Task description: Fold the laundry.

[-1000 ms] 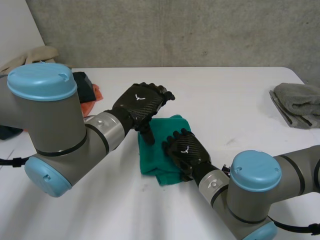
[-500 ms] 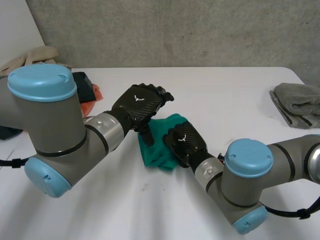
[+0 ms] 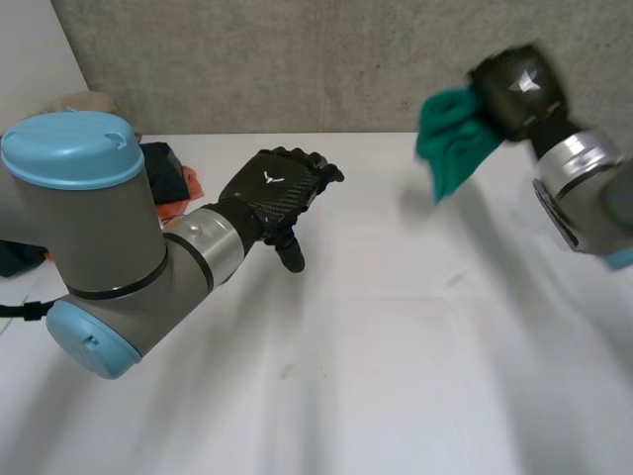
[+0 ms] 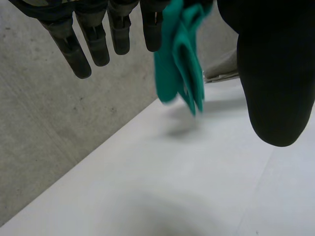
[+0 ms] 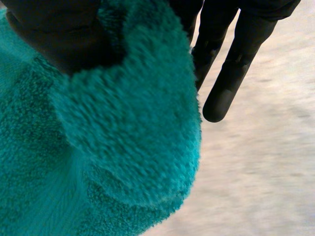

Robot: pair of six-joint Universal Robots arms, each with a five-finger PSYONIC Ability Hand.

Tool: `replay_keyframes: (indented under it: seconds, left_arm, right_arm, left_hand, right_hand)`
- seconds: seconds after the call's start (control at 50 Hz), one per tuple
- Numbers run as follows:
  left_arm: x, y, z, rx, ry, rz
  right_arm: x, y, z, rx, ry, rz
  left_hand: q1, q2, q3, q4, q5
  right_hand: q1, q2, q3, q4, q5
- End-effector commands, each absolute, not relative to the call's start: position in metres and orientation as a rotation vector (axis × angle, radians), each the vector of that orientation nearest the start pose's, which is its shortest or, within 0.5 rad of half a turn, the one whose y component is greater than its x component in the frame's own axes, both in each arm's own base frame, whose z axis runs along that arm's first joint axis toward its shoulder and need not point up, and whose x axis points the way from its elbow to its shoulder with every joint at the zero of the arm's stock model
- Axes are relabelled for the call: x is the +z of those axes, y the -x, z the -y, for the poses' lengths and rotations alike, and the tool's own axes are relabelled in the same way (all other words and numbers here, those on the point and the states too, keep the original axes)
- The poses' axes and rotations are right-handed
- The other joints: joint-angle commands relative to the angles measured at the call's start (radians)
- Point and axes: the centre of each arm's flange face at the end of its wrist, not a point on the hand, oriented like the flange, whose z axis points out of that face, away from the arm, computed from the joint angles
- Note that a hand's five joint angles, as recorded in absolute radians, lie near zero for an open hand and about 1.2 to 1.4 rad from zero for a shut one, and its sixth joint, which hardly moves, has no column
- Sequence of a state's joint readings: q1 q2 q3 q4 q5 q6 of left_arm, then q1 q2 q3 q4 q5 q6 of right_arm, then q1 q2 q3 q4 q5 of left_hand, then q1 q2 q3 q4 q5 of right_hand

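Observation:
A folded green towel (image 3: 450, 143) hangs in the air above the table's far right part, and my right hand (image 3: 516, 87) is shut on its top. In the right wrist view the towel (image 5: 113, 147) bulges under the thumb (image 5: 59, 34), while two fingers (image 5: 231, 73) stick out straight beside it. My left hand (image 3: 277, 193) hovers open over the middle-left of the white table (image 3: 376, 327), holding nothing. In the left wrist view its fingers (image 4: 78, 44) are straight, and the towel (image 4: 179, 69) dangles beyond them.
A pile of dark and orange clothes (image 3: 170, 176) lies at the table's back left, with a beige garment (image 3: 84, 102) behind it. A concrete wall (image 3: 297, 59) runs along the far edge. A grey cloth (image 4: 224, 69) peeks out past the hanging towel.
My right hand closed on the green towel, lifted it off the table's middle and swung it up to the far right. The left hand stayed almost where it was.

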State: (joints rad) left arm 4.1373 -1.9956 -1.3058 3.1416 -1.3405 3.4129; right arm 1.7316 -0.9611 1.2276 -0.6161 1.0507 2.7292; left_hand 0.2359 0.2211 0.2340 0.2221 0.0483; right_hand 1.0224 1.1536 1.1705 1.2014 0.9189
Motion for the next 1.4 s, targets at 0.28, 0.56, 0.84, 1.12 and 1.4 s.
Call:
replay_keyframes:
  seconds: [0.28,0.56,0.84,1.12,1.4]
  left_arm:
    - [0.239,0.339,0.244,-2.234,-1.352,-2.347]
    - [0.232,0.339,0.24,-2.2,-1.366,-2.37]
    - [0.233,0.342,0.234,-2.204,-1.395,-2.361]
    - [0.246,0.339,0.231,-2.247,-1.373,-2.336]
    - [0.294,0.308,0.25,-2.402,-1.054,-2.2]
  right_arm:
    - [0.177,-0.053,0.559,-2.625,0.73,-1.422]
    - [0.1,0.019,0.538,-2.492,0.759,-1.653]
    - [0.133,0.043,0.504,-2.398,0.642,-1.854]
    - [0.226,0.117,0.467,-2.656,0.398,-2.615]
    - [0.342,-0.088,0.429,-2.766,0.553,-1.97]
  left_hand:
    - [-0.016,-0.002,-0.015,-0.003,-0.003]
    - [-0.014,0.001,-0.012,0.0,-0.001]
    - [-0.016,-0.002,-0.015,-0.003,-0.003]
    - [-0.016,-0.002,-0.015,-0.003,-0.003]
    - [-0.037,-0.022,-0.035,-0.023,-0.024]
  right_hand:
    - [0.374,0.243,0.226,0.195,0.303]
    - [0.374,0.243,0.226,0.195,0.303]
    - [-0.848,-0.979,-0.996,-1.027,-0.919]
    - [-0.848,-0.979,-0.996,-1.027,-0.919]
    - [-0.848,-0.979,-0.996,-1.027,-0.919]
